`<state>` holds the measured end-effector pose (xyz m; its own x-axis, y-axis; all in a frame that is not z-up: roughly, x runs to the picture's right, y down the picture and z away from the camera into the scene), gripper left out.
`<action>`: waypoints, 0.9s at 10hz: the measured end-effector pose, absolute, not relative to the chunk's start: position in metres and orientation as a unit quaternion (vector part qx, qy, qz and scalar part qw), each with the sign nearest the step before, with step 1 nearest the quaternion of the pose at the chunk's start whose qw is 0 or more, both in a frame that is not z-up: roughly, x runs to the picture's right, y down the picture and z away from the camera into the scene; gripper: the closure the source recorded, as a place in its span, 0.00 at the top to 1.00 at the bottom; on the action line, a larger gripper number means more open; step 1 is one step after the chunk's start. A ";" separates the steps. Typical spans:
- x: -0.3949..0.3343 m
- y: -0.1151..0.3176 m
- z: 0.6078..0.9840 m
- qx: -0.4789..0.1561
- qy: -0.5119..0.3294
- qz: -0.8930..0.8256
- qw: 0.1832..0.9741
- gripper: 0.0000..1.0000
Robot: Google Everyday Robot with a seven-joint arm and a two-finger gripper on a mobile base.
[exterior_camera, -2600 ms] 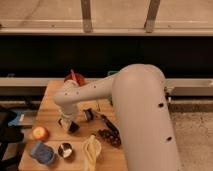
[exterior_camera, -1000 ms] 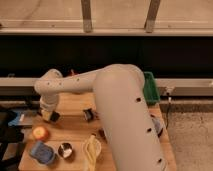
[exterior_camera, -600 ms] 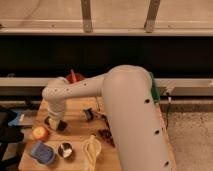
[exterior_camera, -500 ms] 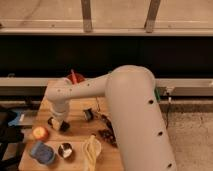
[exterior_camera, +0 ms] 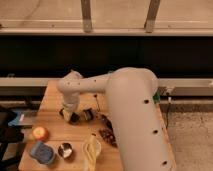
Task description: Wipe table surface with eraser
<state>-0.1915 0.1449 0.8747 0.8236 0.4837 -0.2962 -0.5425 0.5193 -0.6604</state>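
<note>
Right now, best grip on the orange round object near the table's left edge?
Probably from straight above, closing across the orange object at its widest middle. It is round, so no side is better, but it sits right next to the blue object. The gripper is shut, low over the table surface, nearer its middle.
</note>
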 end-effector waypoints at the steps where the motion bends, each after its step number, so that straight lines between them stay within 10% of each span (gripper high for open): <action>1: -0.201 0.141 0.887 -0.394 0.034 0.293 0.870 0.00; 9: -0.217 0.135 0.879 -0.397 0.010 0.277 0.875 0.00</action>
